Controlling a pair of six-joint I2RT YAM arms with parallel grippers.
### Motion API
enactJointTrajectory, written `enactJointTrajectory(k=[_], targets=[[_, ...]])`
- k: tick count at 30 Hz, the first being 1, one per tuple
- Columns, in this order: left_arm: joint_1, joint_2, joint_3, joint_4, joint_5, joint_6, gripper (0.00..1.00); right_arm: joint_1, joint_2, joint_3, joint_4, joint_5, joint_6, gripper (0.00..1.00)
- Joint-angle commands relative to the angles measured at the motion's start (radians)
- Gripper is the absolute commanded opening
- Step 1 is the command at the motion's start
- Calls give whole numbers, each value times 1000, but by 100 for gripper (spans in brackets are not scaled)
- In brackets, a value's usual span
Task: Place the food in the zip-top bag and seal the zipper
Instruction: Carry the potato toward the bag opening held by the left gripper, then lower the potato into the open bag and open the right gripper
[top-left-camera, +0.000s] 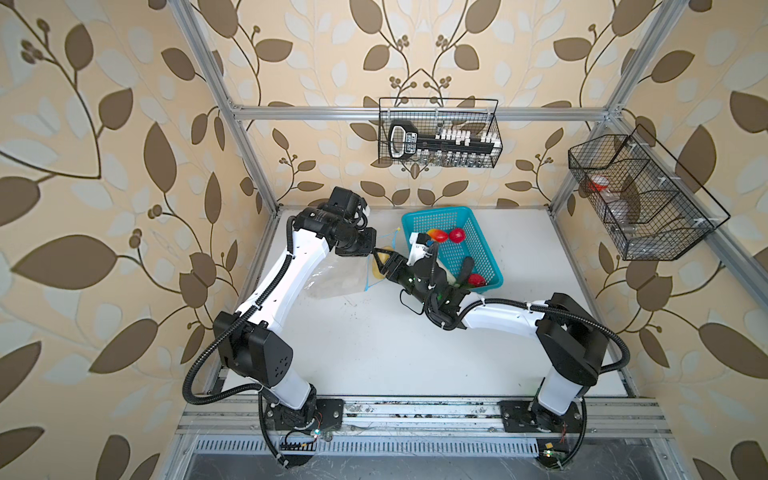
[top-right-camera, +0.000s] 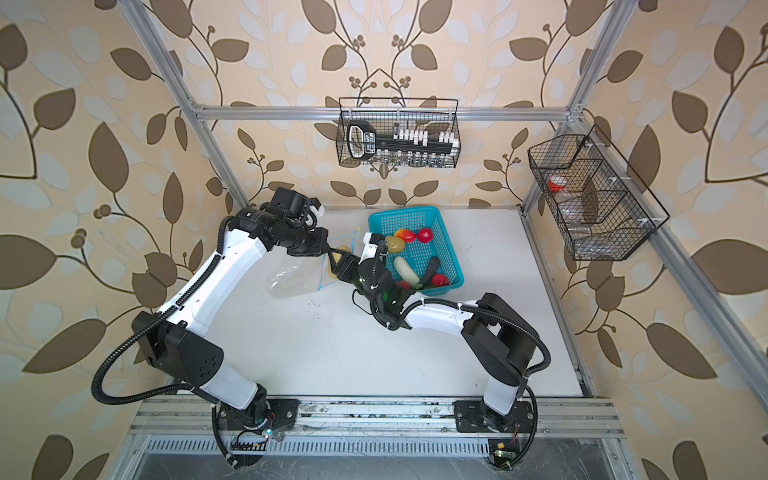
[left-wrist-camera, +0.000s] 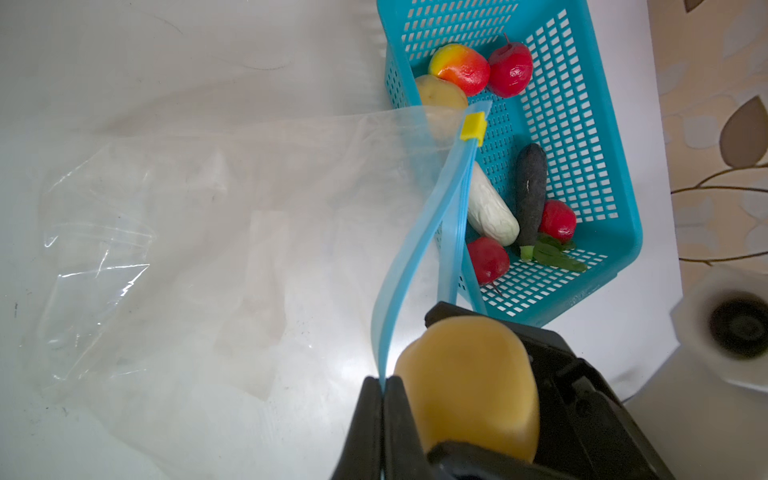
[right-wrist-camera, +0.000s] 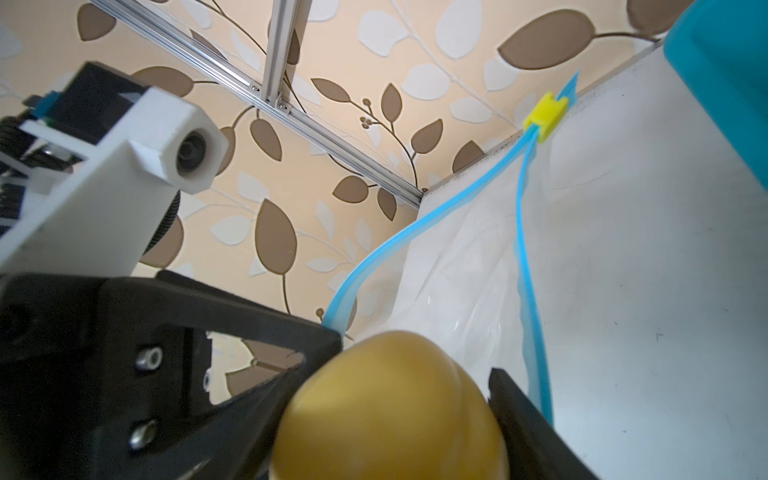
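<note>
Toward the far left of the worktop (top-left-camera: 374, 353), you had the left gripper (left-wrist-camera: 384, 382) pressed shut on the upper lip of the bag (left-wrist-camera: 187, 249). It pinched the blue zipper strip (left-wrist-camera: 415, 232), so the mouth stood lifted while the lower lip lay on the surface. The bag itself rested flat, left of the middle, with its closed end toward the left edge. The film looks thin, limp and slippery, so I judge the stiffer strip the only sound place to hold it. The yellow slider (left-wrist-camera: 473, 126) sat at the strip's far end, the place to grip for the sealing pull.

Just right of that pinch, your right gripper (right-wrist-camera: 413, 359) was clamped around a tan potato (right-wrist-camera: 390, 415) at the open mouth, jaws set wide on its sides. The potato looks smooth, light and rounded, likely to squirt out of a weak or off-centre grip.

Further right, near the far edge, the basket (left-wrist-camera: 573, 137) held the rest: a second potato (left-wrist-camera: 440, 97), a red-yellow fruit (left-wrist-camera: 459, 68), red fruits (left-wrist-camera: 510, 68), a white vegetable (left-wrist-camera: 492, 212), an eggplant (left-wrist-camera: 531, 191) and green leaves (left-wrist-camera: 557, 255).

You could tell that the bag held nothing. Creases and glare showed on it, and the left arm covered part of it in both top views. In the right wrist view the held potato was blurred and ran off the frame.
</note>
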Motion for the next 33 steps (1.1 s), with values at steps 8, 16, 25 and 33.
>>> enactJointTrajectory(k=[8,16,25,33], targets=[[11,-71,27,38,-75,46,0,5,18,65,-180,-12,14,20],[11,-108,27,61,-29,70,0,14,37,143,-305,2,-31,20],[11,-136,-2,75,-7,67,0,9,70,220,-368,-29,-56,22],[11,-138,-10,75,12,64,0,6,106,332,-464,-45,-73,24]])
